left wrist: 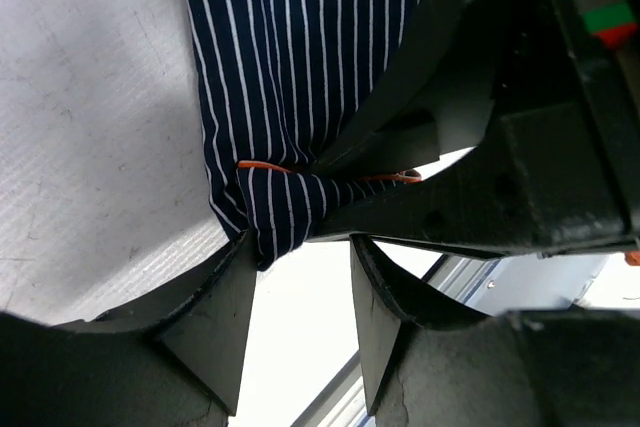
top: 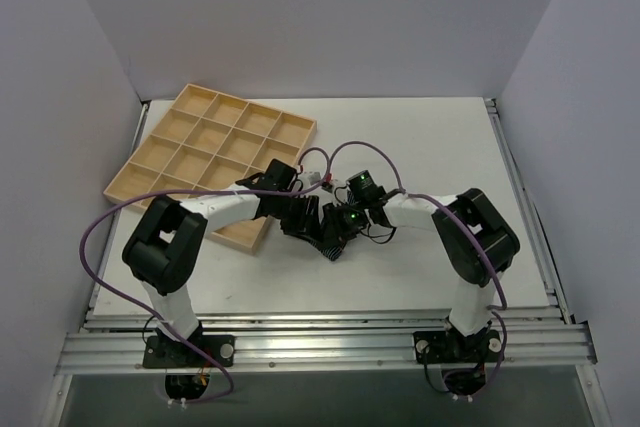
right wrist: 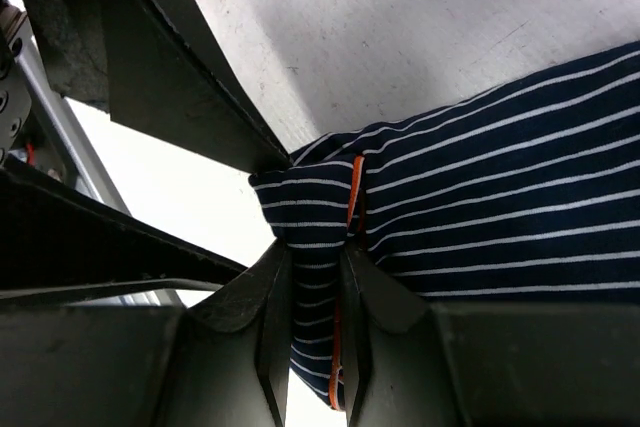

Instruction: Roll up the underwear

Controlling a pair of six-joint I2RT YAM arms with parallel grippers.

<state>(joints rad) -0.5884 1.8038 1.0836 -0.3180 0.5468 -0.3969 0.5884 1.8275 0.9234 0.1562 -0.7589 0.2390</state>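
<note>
The underwear (right wrist: 480, 187), dark navy with thin white stripes, lies on the desk (right wrist: 400, 37) and stretches flat away from the right gripper (right wrist: 315, 252). The end nearest that gripper is gathered into a thick fold crossed by an orange seam (right wrist: 355, 192). The right gripper is pressed together on this folded end, cloth filling the narrow gap between its fingers (right wrist: 270, 327), so it is pinching the garment rather than resting on it. The left gripper (left wrist: 300, 239) faces it from the opposite side with jaws spread and bare desk showing between them. The corner of the fold sits just at its mouth, close against one fingertip, and nothing is clamped. I judge the roll to be only begun: one end is doubled over and most of the cloth is unrolled. The next move seems to call for the left gripper to close on the free corner beside the right gripper's pinch. Both could then turn the fold over onto the flat part while keeping the edge level, since a one-sided hold would probably skew the roll. A wooden tray (top: 250, 105) sits beyond the left gripper, well apart from the cloth.
</note>
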